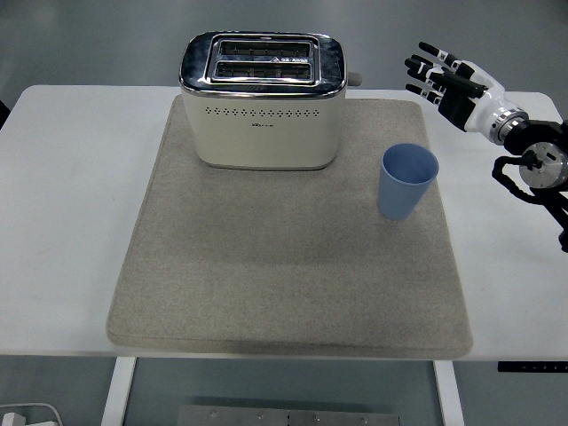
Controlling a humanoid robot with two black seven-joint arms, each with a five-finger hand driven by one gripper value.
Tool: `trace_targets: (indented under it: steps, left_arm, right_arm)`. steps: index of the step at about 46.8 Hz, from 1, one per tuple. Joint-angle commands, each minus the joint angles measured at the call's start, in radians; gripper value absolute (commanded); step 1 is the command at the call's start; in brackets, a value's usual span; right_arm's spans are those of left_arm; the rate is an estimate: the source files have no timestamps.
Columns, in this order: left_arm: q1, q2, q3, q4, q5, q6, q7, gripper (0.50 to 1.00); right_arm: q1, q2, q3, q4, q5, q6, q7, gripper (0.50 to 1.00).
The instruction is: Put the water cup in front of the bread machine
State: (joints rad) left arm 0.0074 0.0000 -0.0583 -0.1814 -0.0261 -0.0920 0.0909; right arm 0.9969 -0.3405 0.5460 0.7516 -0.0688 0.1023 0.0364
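Fingers (426, 67) of right hand (453, 84): spread, empty, raised at upper right, apart from everything. One white tabletop (71, 222); one grey mat (266, 284); one cream two-slot bread machine (264, 102), far end of mat; one plain light-blue water cup (408, 181), upright, open-topped, right of machine, on mat.

The cream, smooth-sided toaster (264, 102) at twelve o'clock has a glossy chrome-looking metal top that mirrors its surroundings, and a row of small perforations across its satin front. Under it lies a grey-beige cloth mat (284, 266) with a rough, felt-like matt weave. At three o'clock on the mat stands a pale blue plastic-looking cup (407, 181), smooth and matt. The white table (62, 222) looks smooth, with a dull sheen. The right hand (448, 80) shows hard black and white glossy shells.
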Motion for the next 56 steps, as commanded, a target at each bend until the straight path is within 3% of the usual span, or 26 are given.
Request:
trace_targets:
  steps: [1,16,25,39,46,56]
  left_arm:
    - [0.0,0.0,0.0,0.0,0.0,0.0,0.0,1.0]
    - [0.0,0.0,0.0,-0.001,0.0,-0.002,0.001,1.0]
    - [0.0,0.0,0.0,-0.003,0.0,-0.003,0.0,1.0]
    - [0.0,0.0,0.002,-0.006,0.0,-0.003,0.0,1.0]
    - [0.0,0.0,0.002,-0.007,0.0,-0.003,0.0,1.0]
    - [0.0,0.0,0.0,-0.006,0.0,-0.003,0.0,1.0]
  right_arm:
    - [0.0,-0.002,0.0,0.0,0.001,0.0,0.0,0.924]
    - [-0.001,-0.011,0.0,0.003,0.003,0.002,-0.001,0.924]
    - [-0.003,-0.017,0.0,0.003,0.001,0.051,-0.001,0.924]
    - [-0.047,-0.123,0.003,0.017,0.001,0.224,0.003,0.924]
    - [-0.084,-0.17,0.003,0.023,-0.003,0.356,0.026,0.924]
    - [-0.129,-0.221,0.002,0.038,-0.023,0.407,0.026,0.924]
